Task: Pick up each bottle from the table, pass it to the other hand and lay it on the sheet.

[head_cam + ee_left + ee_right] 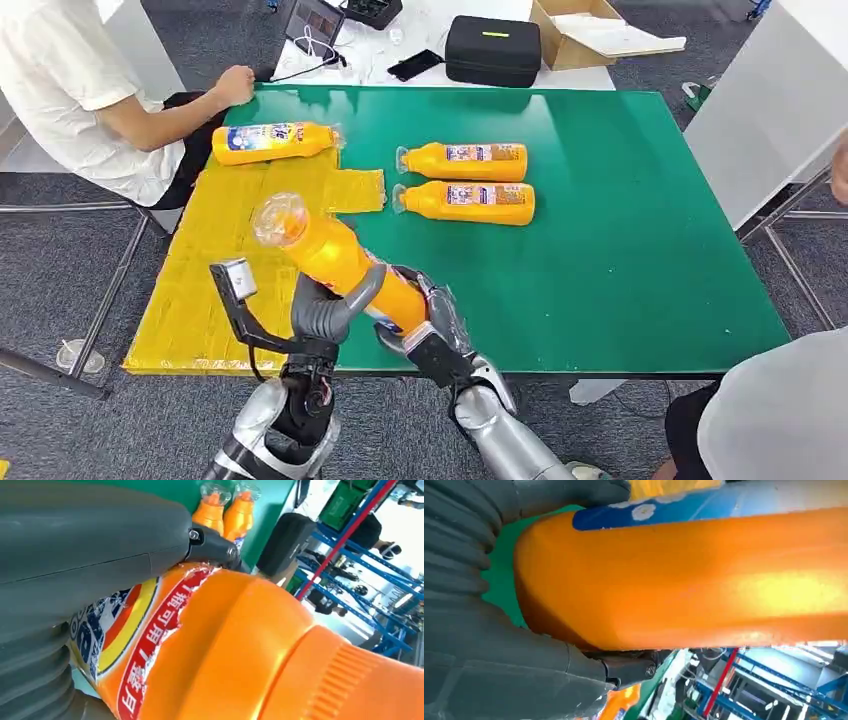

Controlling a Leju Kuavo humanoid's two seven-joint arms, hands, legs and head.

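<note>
1. Held bottle [340, 265] is above the table's [640, 250] near edge, long axis tilted, clear cap up toward the yellow sheet [215, 270].
2. Left hand [330, 310] wraps its middle; right hand [430, 325] grips the base.
3. One bottle lying on the sheet [272, 142], cap right.
4. Two bottles on the green [470, 180], side by side, caps left.
5. Person's hand [235, 85] at the far corner.

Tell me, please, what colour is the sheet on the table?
Yellow sheet, clearest in the head view.
</note>
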